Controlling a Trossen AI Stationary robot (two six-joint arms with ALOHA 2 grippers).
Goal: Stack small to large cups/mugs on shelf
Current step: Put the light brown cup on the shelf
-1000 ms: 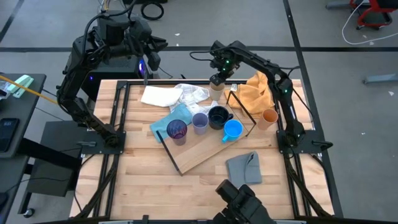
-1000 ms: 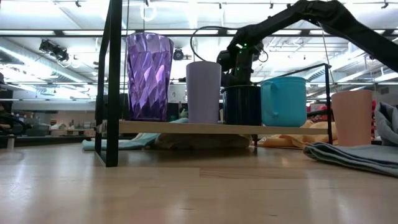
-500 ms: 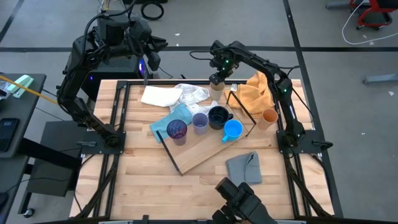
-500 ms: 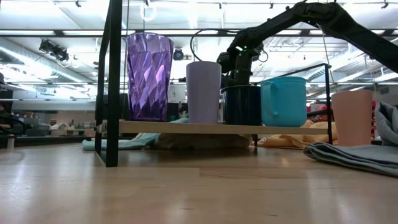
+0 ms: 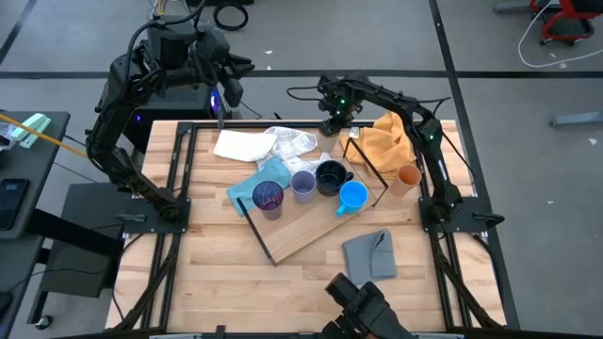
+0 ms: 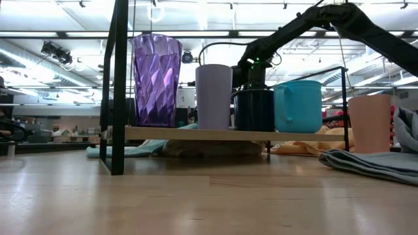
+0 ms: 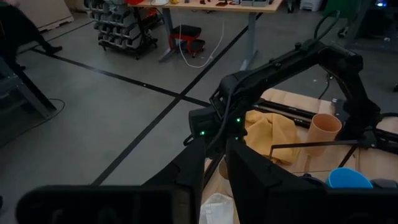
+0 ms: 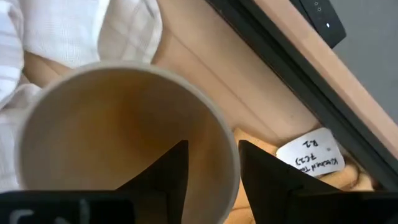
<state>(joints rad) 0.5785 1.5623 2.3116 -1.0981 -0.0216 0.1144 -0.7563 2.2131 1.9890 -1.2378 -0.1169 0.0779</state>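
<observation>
At the tabletop's (image 5: 217,282) far edge, beyond the shelf (image 5: 311,221), the beige cup (image 8: 124,143) stands upright, mouth up, directly below the right gripper (image 5: 330,118). Its jaws straddle the right rim, one finger inside, one outside, not visibly closed. Purple, lavender, black and blue cups sit on the shelf; the left gripper (image 5: 219,94) waits farther off. From overhead, the arm partly hides the cup.

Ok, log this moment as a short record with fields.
On shelf: purple tumbler, lavender cup, black mug, blue mug
Off shelf: orange cup, on the table
Right gripper: at the table's far edge, one finger inside the beige cup, one outside
Left gripper: raised beyond the table
</observation>
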